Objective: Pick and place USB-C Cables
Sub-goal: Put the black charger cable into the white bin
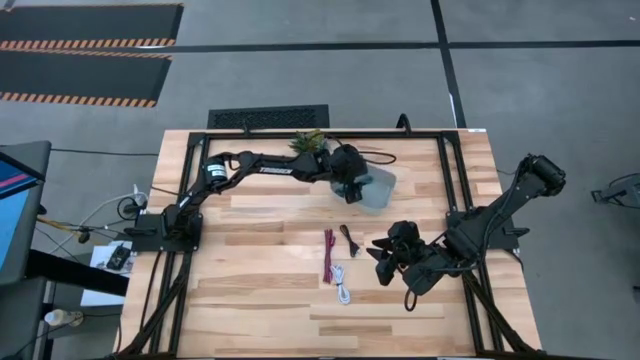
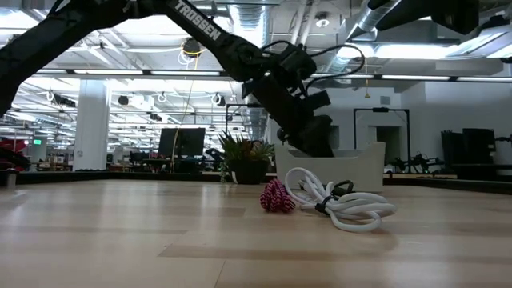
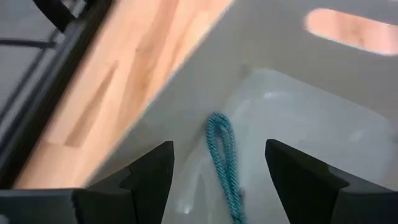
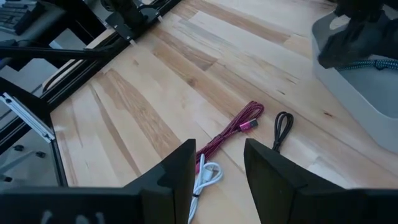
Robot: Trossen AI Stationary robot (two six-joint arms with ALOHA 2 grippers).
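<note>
My left gripper [image 1: 350, 188] hovers open over a pale grey bin [image 1: 380, 188] at the table's far middle. A teal cable [image 3: 224, 163] lies on the bin's floor, below the gap between the fingers [image 3: 217, 149] and touching neither. Three cables lie flat on the wood nearer the middle: maroon [image 1: 327, 256], black [image 1: 347, 238] and white [image 1: 342, 284]. My right gripper [image 1: 383, 250] is open and held above the table just to the right of them. Its wrist view shows the maroon [image 4: 233, 130], black [image 4: 282, 127] and white [image 4: 205, 177] cables ahead of its fingers [image 4: 219, 149].
A small green potted plant [image 1: 308, 142] stands at the far edge, just left of the bin. Black frame rails [image 1: 448, 180] run along the table's sides. In the low view the white cable [image 2: 344, 204] and maroon cable [image 2: 277, 196] lie in front of the bin [image 2: 356, 164].
</note>
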